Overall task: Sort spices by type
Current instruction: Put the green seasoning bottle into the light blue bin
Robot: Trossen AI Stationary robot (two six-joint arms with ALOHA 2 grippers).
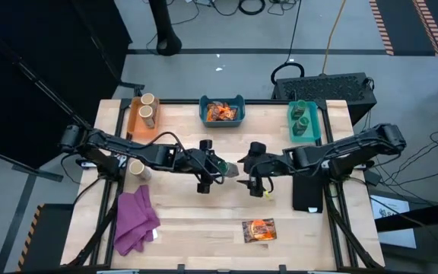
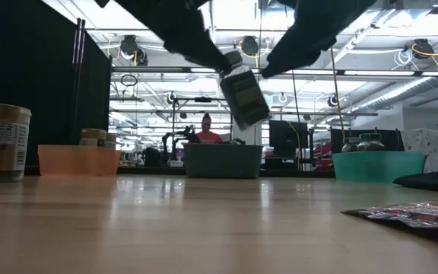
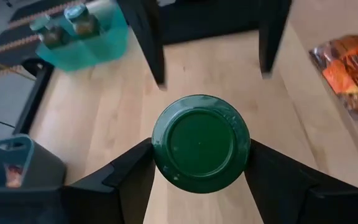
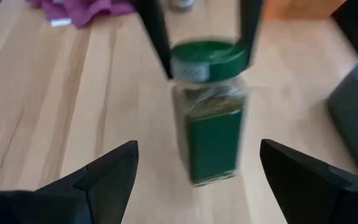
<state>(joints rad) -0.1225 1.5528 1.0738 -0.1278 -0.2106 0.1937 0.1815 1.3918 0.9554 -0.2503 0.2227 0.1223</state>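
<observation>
1. Pale wooden table (image 1: 204,221) fills the middle of the high view, with a grey floor and cables around it.
2. Left arm reaches in from the table's left side toward the centre; the right arm reaches in from the right, and the two meet near the middle.
3. Purple cloth (image 1: 134,221) lies crumpled near the front left corner.
4. Three bins stand along the far edge: an orange bin (image 1: 133,122) with two tan jars (image 1: 146,109) in it, a blue bin (image 1: 222,120) with orange packets (image 1: 222,112), and a teal bin (image 1: 312,122) with green jars (image 1: 303,119).
5. Another tan jar (image 1: 136,169) stands on the table beside the left arm.
6. One orange-and-dark packet (image 1: 258,230) lies flat near the front edge, right of centre.
7. Left gripper (image 1: 220,167) is clenched on a green spice jar (image 4: 209,112), fingers (image 3: 126,168) pressing either side of its lid; the jar hangs tilted above the table's middle.
8. Right gripper (image 1: 241,169) faces the jar, its fingers (image 4: 107,171) spread wide on either side and not touching it.
</observation>
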